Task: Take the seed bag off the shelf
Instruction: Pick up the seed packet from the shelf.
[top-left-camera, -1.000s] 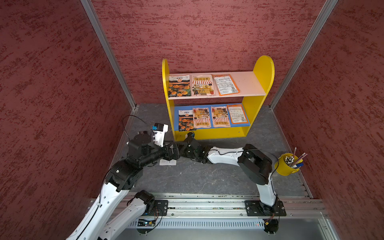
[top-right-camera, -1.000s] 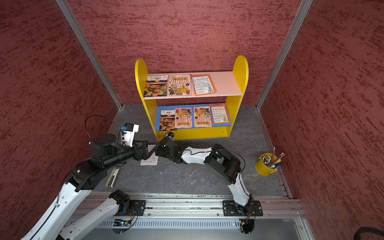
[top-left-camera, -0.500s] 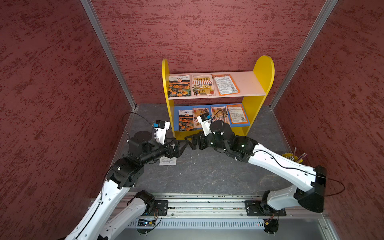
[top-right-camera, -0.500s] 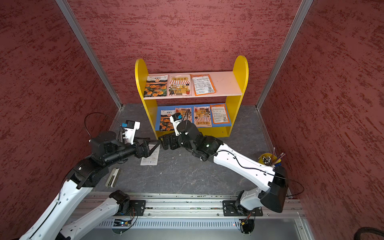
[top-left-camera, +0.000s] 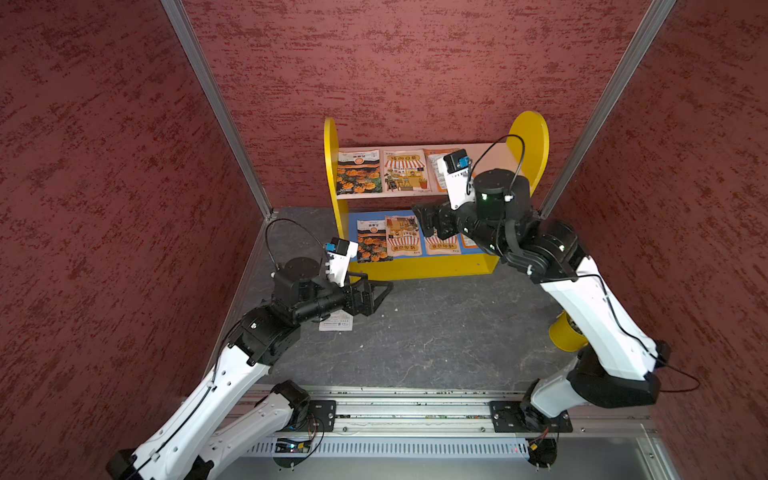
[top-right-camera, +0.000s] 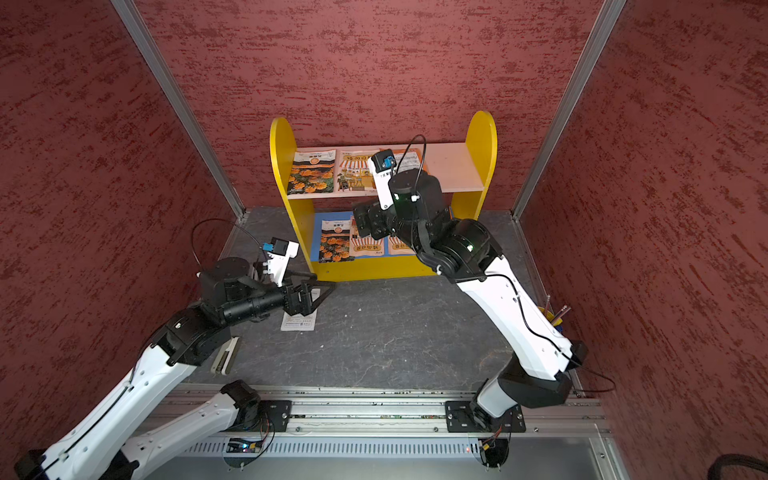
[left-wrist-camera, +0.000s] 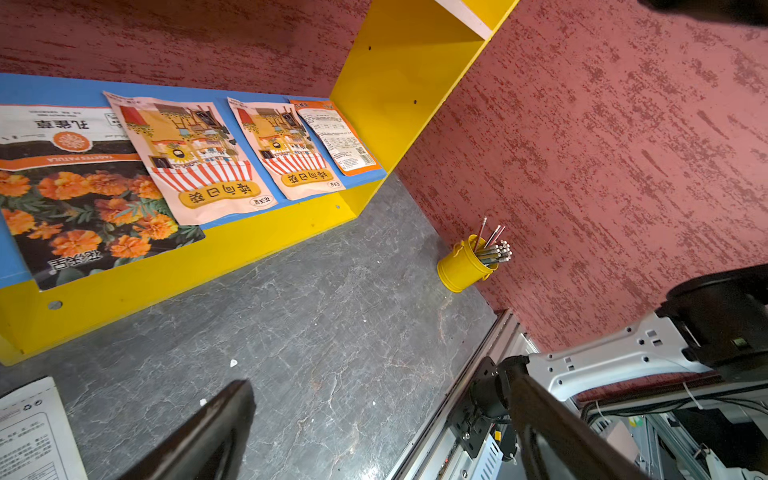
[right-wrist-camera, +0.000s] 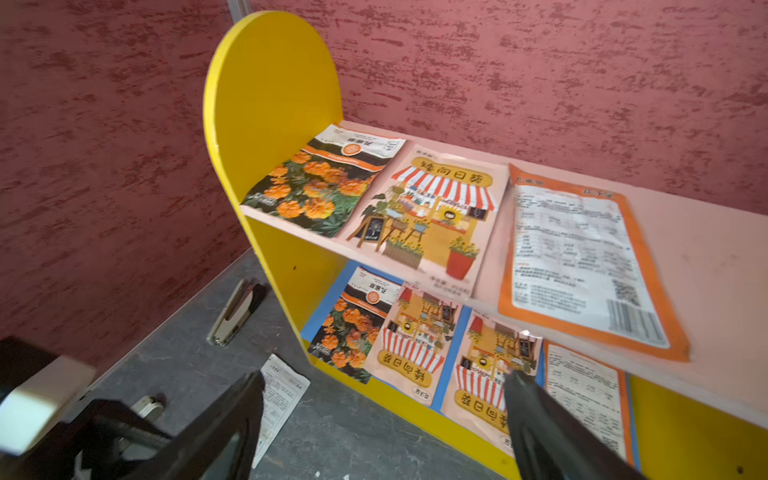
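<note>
Top views, from the lower edge upward: left of centre, the left gripper (top-left-camera: 379, 296) hangs over the grey stone-look floor (top-left-camera: 436, 332). Its fingers are spread wide with nothing between them, above a white printed paper sheet (top-left-camera: 336, 323) lying flat. Higher and right of centre, the right gripper (top-left-camera: 423, 220) sits in front of the small two-tier shelf (top-left-camera: 415, 268) with yellow round-topped side panels. Its fingers are likewise apart and empty.

The flat glossy seed bags all lie on the shelf. The pale pink upper board (top-right-camera: 453, 166) carries a marigold-photo bag (top-left-camera: 358, 172), a striped flower-stall bag (top-left-camera: 405, 172) and an orange-edged bag (right-wrist-camera: 582, 257) showing small text and a barcode. The blue lower board (left-wrist-camera: 50, 89) holds a second marigold bag (top-left-camera: 372, 247), two more stall bags (left-wrist-camera: 199, 162) turned the other way, and another orange-edged one. Which bag the task means cannot be told.

In both top views the right wrist covers most of the upper orange-edged bag and the lower bags on that side. A yellow pencil bucket (top-left-camera: 563, 334) is half hidden behind the right forearm. The right wrist view is only slightly blurred.
</note>
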